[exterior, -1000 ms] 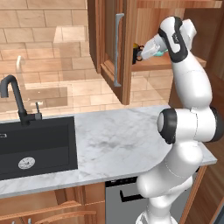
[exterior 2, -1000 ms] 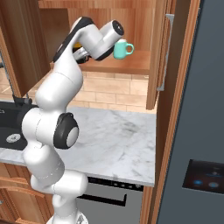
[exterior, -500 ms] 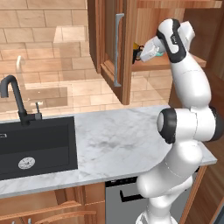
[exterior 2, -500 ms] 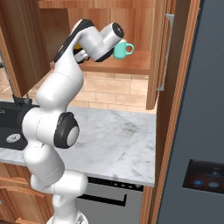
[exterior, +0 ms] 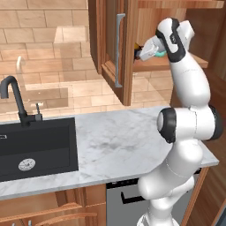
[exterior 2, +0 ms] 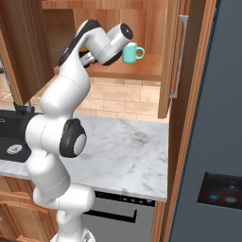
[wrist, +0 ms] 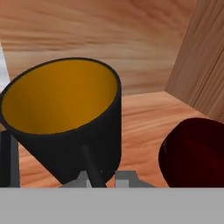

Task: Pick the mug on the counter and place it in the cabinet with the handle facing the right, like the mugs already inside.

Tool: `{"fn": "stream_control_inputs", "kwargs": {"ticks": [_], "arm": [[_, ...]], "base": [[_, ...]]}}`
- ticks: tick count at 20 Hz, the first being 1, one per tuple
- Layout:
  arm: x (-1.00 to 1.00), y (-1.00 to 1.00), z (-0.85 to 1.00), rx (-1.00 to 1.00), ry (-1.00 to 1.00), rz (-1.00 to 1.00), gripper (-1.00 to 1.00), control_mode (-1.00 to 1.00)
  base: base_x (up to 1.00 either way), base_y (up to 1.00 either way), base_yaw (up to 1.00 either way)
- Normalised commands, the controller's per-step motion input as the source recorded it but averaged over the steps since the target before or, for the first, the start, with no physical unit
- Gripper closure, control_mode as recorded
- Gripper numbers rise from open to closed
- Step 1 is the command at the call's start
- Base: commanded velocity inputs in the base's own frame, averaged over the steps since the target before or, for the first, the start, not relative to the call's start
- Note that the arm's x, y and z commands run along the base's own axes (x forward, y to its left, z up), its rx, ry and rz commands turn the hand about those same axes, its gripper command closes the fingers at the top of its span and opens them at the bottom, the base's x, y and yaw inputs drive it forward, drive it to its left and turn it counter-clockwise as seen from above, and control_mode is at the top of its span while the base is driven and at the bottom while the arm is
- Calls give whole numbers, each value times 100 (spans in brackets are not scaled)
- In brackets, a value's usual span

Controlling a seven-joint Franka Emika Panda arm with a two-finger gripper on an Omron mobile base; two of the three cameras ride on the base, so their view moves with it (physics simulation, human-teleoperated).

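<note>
Placement is nearly done, as judged from the pictures: the mug is carried in the closed gripper, whose fingers are on either side of its handle, over the shelf inside the cabinet. A dark red mug and a teal mug are seen nearby. Setting down, handle check and release are left.

In the hand view, the small black cylindrical mug with the yellow-orange inside has its base cut off at the lower left, and its handle shows at the bottom centre, between the fingers. At the lower right, a dark red rounded object runs past the edge. In the right base view, the white arm covers part of the teal mug.
</note>
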Motion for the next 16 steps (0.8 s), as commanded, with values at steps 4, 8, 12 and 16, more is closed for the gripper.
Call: {"fn": "stream_control_inputs", "kwargs": {"ticks": [4, 8, 12, 16], "arm": [[22, 11, 0, 0, 4, -2, 100, -100], [14, 10, 0, 0, 4, -1, 100, -100], [10, 10, 0, 0, 7, -1, 100, -100], [8, 4, 0, 0, 9, 0, 100, -100]], "base": [[0, 0, 0], [0, 0, 0], [0, 0, 0], [0, 0, 0]]}}
